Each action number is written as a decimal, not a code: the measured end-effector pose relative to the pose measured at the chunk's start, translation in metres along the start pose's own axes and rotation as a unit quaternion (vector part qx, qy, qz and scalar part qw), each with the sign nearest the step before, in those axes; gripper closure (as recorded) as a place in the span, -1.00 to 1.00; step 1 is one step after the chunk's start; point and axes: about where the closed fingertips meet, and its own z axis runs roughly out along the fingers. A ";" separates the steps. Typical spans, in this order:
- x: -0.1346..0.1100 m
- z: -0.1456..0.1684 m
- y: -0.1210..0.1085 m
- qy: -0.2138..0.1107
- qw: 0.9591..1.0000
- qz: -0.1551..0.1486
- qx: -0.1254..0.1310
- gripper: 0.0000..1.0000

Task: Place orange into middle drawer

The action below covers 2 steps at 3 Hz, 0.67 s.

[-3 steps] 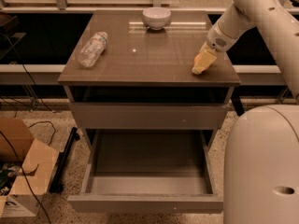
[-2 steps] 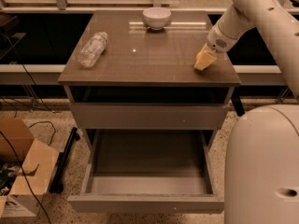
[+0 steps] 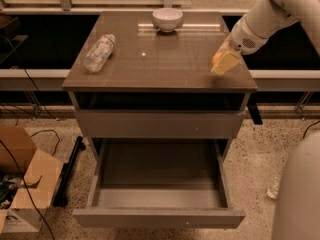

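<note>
The orange (image 3: 215, 58) is at the right edge of the cabinet top, showing only as a small orange patch. My gripper (image 3: 225, 63) comes in from the upper right on a white arm and is shut on the orange, with its yellowish fingers (image 3: 228, 64) covering most of the fruit. The middle drawer (image 3: 160, 218) is pulled wide open below the cabinet top, and its deep tray holds nothing. It lies below and to the left of my gripper.
A white bowl (image 3: 167, 19) stands at the back middle of the cabinet top (image 3: 160, 59). A clear plastic bottle (image 3: 99, 52) lies on its left side. The upper drawer front (image 3: 160, 124) is closed. A cardboard box (image 3: 25, 184) sits on the floor at the left. The robot's white base (image 3: 300, 194) is at the right.
My gripper has shifted a little up and to the right over the cabinet top's right edge. The orange now shows beside its fingers.
</note>
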 end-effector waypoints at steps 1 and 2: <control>-0.036 -0.025 0.082 -0.073 0.994 -0.060 -0.048 1.00; -0.050 -0.025 0.152 -0.103 0.986 -0.089 -0.099 1.00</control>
